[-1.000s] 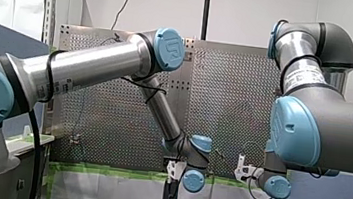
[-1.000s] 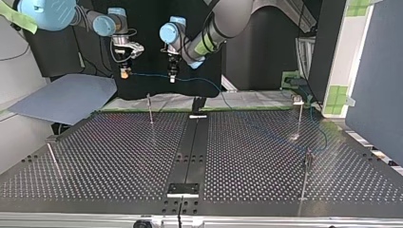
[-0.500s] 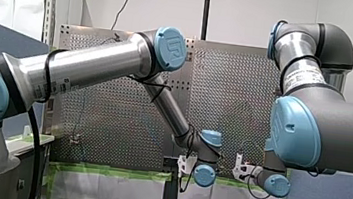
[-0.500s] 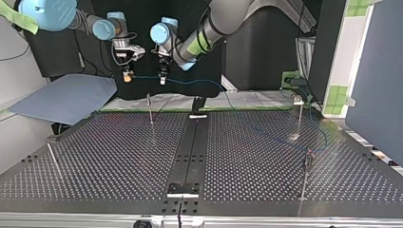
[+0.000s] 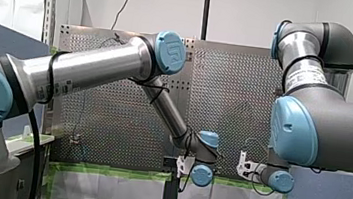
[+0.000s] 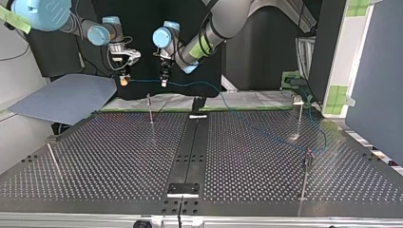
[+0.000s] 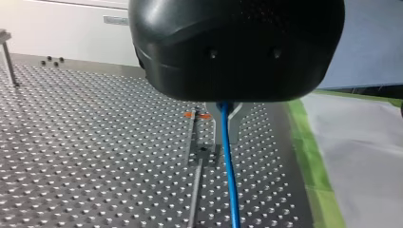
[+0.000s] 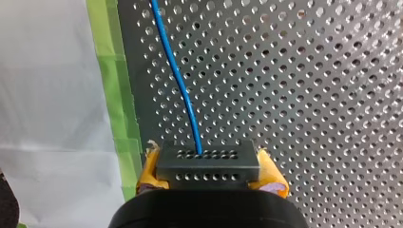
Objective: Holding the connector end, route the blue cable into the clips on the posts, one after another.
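Note:
The blue cable (image 6: 247, 118) hangs taut between my two grippers above the table's far edge, then sags across the table toward the posts at the top view's right. My right gripper (image 6: 124, 79) is shut on the black connector block (image 8: 208, 166), which sits between its yellow pads (image 8: 149, 167). The cable (image 8: 178, 76) leaves the block's face. My left gripper (image 6: 164, 81) is shut on the cable a short way along it. In the left wrist view the cable (image 7: 230, 185) runs between the fingers of my left gripper (image 7: 224, 137). A thin post (image 6: 149, 108) stands just below both grippers.
Other posts stand at the top view's right (image 6: 300, 114), near right (image 6: 306, 175) and near left (image 6: 52, 159). A black rail (image 6: 190, 147) runs down the middle of the perforated table (image 6: 119, 161). Green tape (image 7: 313, 171) edges the table, and a grey sheet (image 6: 66, 97) lies beyond it.
My left gripper has shifted toward the top view's left, closer to my right gripper, and both have risen a little. The cable stretch between them is shorter.

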Available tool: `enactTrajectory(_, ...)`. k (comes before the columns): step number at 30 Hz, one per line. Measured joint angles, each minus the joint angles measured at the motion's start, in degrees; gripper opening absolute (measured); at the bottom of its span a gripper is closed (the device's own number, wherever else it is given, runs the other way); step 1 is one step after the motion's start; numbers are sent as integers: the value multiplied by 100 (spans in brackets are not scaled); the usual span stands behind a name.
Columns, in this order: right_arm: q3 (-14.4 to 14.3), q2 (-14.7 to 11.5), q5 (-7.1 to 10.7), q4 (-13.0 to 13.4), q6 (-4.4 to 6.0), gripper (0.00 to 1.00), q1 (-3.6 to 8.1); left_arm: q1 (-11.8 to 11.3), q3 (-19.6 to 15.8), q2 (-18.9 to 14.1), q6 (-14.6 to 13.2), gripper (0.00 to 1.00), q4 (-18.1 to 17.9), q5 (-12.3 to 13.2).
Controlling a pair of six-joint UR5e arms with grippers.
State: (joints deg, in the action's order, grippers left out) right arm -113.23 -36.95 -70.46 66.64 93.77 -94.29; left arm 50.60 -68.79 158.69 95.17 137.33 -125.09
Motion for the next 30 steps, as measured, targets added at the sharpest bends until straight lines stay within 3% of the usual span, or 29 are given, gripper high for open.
enactTrajectory(7,41,5,205,92,103,0,125,-11,348,215,24,0,119,70)
enactTrajectory(17,66,6,316,142,136,0,296,-46,743,244,45,0,97,122)
enactTrajectory(21,168,6,368,66,195,0,383,-47,781,255,41,0,94,135)
enactTrajectory(30,330,4,421,-248,183,0,525,-36,822,393,-40,0,101,138)
